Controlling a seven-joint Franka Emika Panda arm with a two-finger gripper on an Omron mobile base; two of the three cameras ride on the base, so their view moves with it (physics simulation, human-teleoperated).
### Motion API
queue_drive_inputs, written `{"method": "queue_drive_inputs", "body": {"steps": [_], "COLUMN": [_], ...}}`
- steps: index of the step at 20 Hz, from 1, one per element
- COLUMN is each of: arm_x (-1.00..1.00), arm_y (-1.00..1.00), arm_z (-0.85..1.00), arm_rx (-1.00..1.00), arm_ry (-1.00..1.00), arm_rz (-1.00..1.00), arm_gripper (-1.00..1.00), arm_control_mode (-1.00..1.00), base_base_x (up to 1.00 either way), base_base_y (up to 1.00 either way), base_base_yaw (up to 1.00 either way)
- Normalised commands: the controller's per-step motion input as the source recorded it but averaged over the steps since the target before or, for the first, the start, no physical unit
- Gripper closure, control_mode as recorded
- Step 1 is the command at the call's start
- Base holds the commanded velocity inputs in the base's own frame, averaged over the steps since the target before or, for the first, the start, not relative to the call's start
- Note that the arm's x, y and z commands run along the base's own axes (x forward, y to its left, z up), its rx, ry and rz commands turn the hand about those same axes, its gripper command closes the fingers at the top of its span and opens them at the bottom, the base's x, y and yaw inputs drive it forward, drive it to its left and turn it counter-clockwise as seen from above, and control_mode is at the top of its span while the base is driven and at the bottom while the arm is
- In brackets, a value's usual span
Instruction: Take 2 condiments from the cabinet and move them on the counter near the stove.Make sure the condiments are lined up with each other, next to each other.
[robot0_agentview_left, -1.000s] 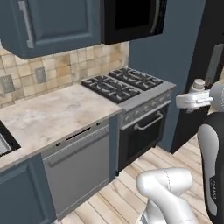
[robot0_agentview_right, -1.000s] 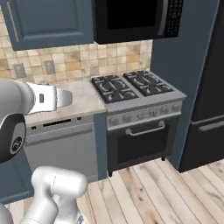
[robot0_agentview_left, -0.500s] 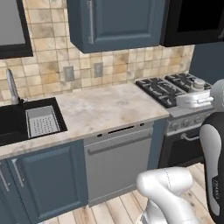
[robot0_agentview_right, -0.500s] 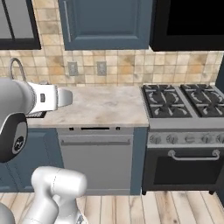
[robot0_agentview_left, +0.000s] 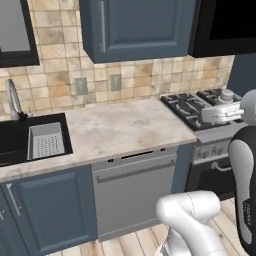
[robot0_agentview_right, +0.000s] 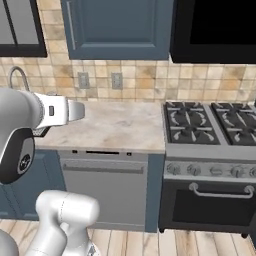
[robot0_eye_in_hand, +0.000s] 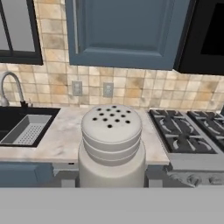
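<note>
Tool (robot0_eye_in_hand: 112, 186) clamped on the pale shaker (robot0_eye_in_hand: 112, 144), held upright in front of the bench (robot0_eye_in_hand: 65, 131), stove (robot0_eye_in_hand: 188, 131) alongside.

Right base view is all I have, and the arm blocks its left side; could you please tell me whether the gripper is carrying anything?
Observer: Yes. In the hand view a pale shaker with a holed top stands upright directly in front of the camera, apparently clamped in the gripper.
Operator: Thank you. What lies at the left end of the counter?
Observer: The left base view shows a black sink there, with a grey perforated basket sitting in its right part.
</note>
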Motion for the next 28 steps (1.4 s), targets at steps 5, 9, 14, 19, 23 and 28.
{"method": "queue_drive_inputs", "body": {"steps": [5, 9, 14, 19, 23, 28], "arm_x": [0.0, 0.0, 0.0, 0.0, 0.0, 0.0], "arm_y": [0.0, 0.0, 0.0, 0.0, 0.0, 0.0], "arm_z": [0.0, 0.0, 0.0, 0.0, 0.0, 0.0], "arm_rx": [0.0, 0.0, 0.0, 0.0, 0.0, 0.0], "arm_ry": [0.0, 0.0, 0.0, 0.0, 0.0, 0.0], "arm_rz": [0.0, 0.0, 0.0, 0.0, 0.0, 0.0], "arm_gripper": [1.0, 1.0, 1.0, 1.0, 1.0, 1.0], "arm_control_mode": [1.0, 1.0, 1.0, 1.0, 1.0, 1.0], "base_base_x": [0.27, 0.39, 0.45, 0.44, 0.44, 0.53], "base_base_y": [-0.08, 0.0, -0.01, -0.03, -0.01, -0.08], "base_base_yaw": [0.08, 0.09, 0.09, 0.09, 0.09, 0.1]}}
